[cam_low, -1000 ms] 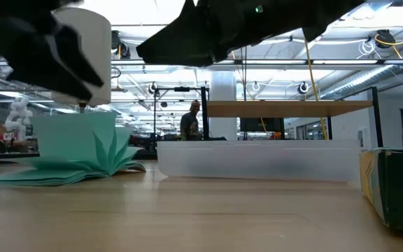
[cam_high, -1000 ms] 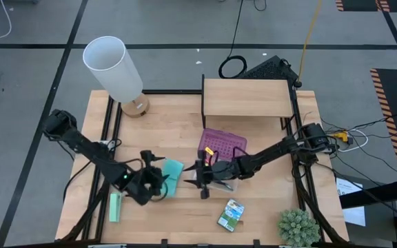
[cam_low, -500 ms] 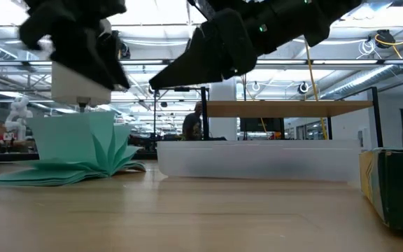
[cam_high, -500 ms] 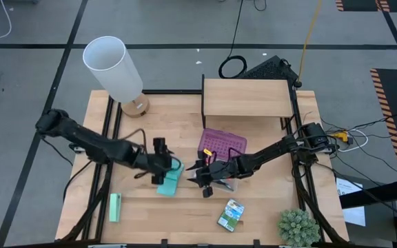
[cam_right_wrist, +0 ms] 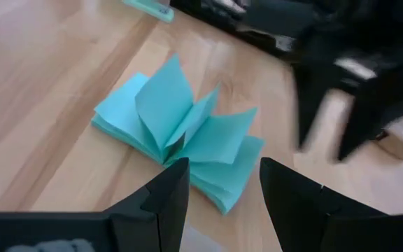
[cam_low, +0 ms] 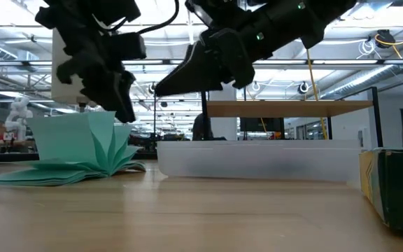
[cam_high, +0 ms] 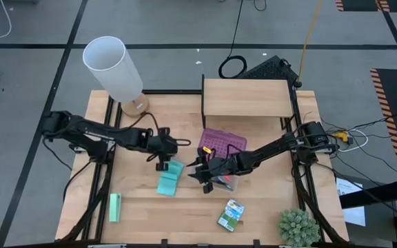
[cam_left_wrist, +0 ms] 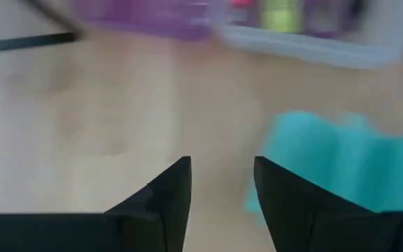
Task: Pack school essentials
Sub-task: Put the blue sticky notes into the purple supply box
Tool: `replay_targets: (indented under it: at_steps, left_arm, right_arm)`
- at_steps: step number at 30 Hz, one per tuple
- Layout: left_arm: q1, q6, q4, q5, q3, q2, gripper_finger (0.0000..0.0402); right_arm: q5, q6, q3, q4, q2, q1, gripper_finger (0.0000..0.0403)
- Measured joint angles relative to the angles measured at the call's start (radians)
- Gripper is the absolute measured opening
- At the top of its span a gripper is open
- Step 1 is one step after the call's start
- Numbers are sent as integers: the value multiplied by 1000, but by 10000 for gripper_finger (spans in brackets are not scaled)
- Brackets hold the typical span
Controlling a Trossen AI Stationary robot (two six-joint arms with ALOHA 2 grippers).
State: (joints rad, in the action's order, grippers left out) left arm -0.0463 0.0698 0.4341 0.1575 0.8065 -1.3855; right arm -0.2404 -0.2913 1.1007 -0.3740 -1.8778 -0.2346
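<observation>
A teal notepad [cam_high: 169,178] lies on the table with its pages fanned open, also seen in the right wrist view [cam_right_wrist: 180,140] and the low view [cam_low: 82,150]. My left gripper [cam_high: 167,153] hovers open just beyond the pad's far end, nothing between its fingers [cam_left_wrist: 219,189]. My right gripper [cam_high: 200,173] is open above the table to the right of the pad, its fingers toward it [cam_right_wrist: 219,189]. Behind it stands the clear case with a purple lid [cam_high: 222,145]. The green-yellow crayon box [cam_high: 231,215] lies near the front edge.
A mint-green block [cam_high: 115,207] lies at the near left. A white lamp [cam_high: 116,69] stands at the far left, a wooden shelf [cam_high: 247,96] at the far middle, and a small plant [cam_high: 298,227] at the near right corner.
My left gripper has gone from the pad's near-left side toward the far edge, ending beyond the pad's far end. The pad and my right gripper have stayed about where they were.
</observation>
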Motion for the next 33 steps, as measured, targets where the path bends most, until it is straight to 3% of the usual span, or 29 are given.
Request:
replay_targets:
  at_steps: [3,15,19,25,33]
  left_arm:
    - [-29,7,-31,-103,0,-20,157]
    - [-220,-174,-1,-191,0,-7,156]
    - [-301,-259,-1,-113,0,-7,156]
    - [-385,-341,-47,-97,1,28,156]
    - [-378,-307,4,250,32,58,156]
  right_arm:
    - [-15,-28,1,10,15,2,169]
    - [-21,-91,0,46,50,2,169]
    - [-21,-91,1,48,50,2,169]
    - [-21,-91,0,51,50,2,169]
    - [-20,-90,1,62,50,4,169]
